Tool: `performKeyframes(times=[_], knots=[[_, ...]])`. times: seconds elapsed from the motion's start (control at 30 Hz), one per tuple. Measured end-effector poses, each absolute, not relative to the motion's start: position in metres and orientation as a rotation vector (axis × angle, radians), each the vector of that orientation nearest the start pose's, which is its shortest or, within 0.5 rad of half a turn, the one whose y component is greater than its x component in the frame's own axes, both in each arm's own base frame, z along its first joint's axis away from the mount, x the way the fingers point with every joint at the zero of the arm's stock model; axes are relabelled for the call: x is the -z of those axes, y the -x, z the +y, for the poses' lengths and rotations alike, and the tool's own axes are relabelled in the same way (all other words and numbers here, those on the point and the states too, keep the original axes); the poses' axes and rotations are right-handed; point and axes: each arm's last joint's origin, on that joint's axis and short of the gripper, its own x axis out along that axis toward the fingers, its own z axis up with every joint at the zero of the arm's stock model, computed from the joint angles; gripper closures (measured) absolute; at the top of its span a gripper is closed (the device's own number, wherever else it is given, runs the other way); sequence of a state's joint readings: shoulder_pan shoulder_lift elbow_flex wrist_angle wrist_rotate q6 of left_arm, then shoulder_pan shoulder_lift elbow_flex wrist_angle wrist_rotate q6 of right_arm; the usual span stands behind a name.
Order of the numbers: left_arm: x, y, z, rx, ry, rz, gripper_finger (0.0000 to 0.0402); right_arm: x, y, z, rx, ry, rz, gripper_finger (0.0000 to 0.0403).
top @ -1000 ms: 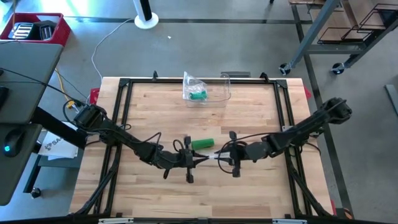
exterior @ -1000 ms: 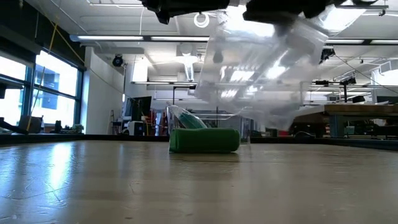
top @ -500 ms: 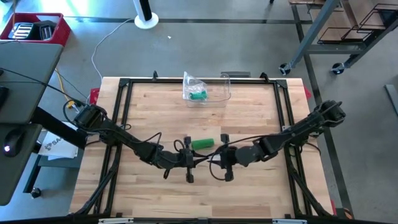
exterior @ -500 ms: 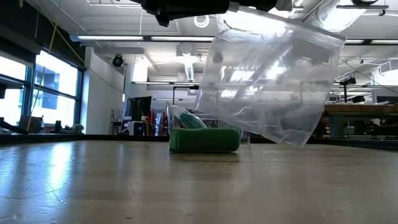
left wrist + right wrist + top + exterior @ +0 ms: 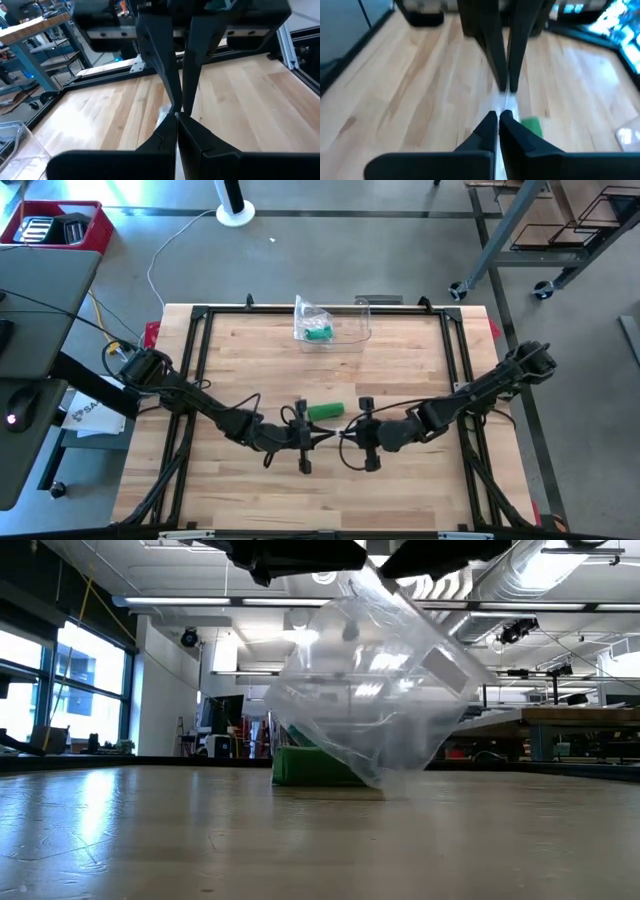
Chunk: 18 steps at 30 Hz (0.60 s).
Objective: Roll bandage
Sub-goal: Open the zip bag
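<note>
A clear plastic bag (image 5: 370, 680) hangs over the middle of the table, held between my two grippers. My left gripper (image 5: 323, 435) and my right gripper (image 5: 345, 437) face each other tip to tip, both shut on the bag's top. In the left wrist view my left gripper (image 5: 177, 116) meets the right arm's fingers head on. A green bandage roll (image 5: 325, 412) lies on its side on the wood just beyond the grippers, half hidden behind the bag in the low view. My left gripper pinches the bag's upper edge (image 5: 164, 114) between its two fingers, coming nearly level from the table's left. The bag hangs below the fingers. My right gripper pinches the same upper edge (image 5: 509, 107) right beside the left fingers, slanting down from the table's right. The bag hangs slack and bulging below, its lower corner (image 5: 375, 780) low over the table.
At the far edge a clear box (image 5: 352, 320) stands beside a second plastic bag (image 5: 312, 323) with a green roll in it. A black frame (image 5: 200, 315) runs round the wooden table top. Bare wood lies on the near side of the grippers.
My right gripper has shut, tip to tip with my left gripper. The bag, which stretched out toward the right, has swung in and now hangs bunched and lower, in front of the green roll.
</note>
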<state>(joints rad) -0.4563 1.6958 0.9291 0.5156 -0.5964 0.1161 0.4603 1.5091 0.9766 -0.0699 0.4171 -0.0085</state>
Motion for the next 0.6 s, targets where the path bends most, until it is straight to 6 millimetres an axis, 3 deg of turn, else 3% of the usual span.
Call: performKeyframes(times=[0.4,0.6], knots=[[-0.217,-0.327,-0.149,-0.149,-0.274,0.223,0.0401,-0.219,-0.27,0.134,0.04,0.212,0.824,0.0402],[-0.217,-0.327,-0.149,-0.15,-0.273,0.222,0.0401,-0.227,-0.255,0.134,0.084,0.176,0.849,0.0402]])
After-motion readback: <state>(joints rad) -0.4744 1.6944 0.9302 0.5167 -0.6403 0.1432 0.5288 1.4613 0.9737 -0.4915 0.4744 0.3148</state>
